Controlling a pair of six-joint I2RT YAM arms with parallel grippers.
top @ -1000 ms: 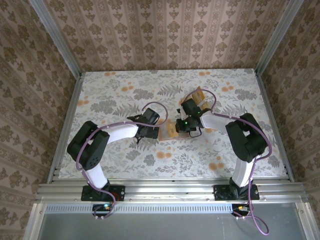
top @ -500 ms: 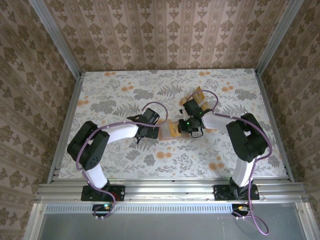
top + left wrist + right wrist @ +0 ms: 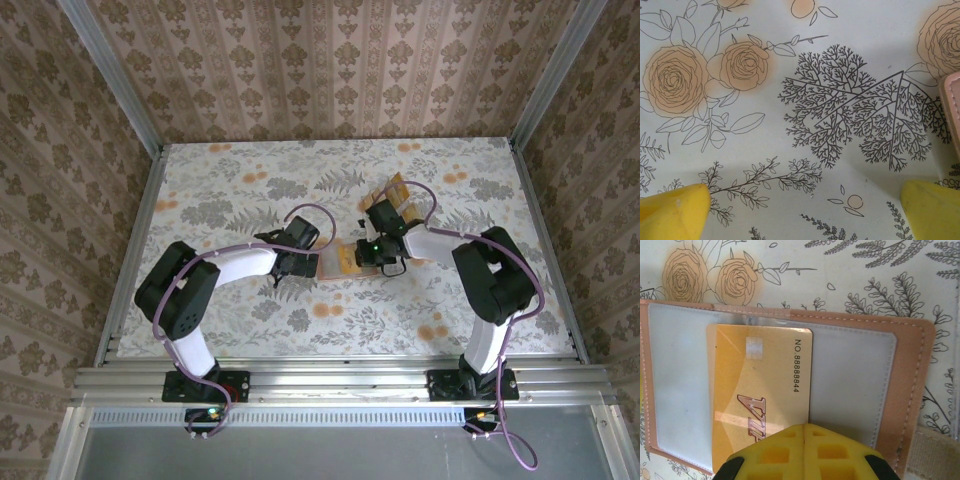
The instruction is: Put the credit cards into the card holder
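Floral table [image 3: 230, 185] | left tool [image 3: 802, 210] splayed, low | right tool [image 3: 804, 430] clenched against credit card [image 3: 760, 385] on card holder [image 3: 907, 390]

The salmon-pink card holder [image 3: 912, 390] lies open and flat on the table, its greyish inner face up. One golden-orange credit card [image 3: 760, 390], printed with a number, lies flat on that face, long edges parallel to the holder's short sides.

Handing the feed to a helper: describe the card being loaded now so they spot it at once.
On the floral table, find the pink card holder lying open at the middle. On its grey inner face lies a golden card, one edge pressed by the right gripper. Unlike the other cards farther back, it lies flat.
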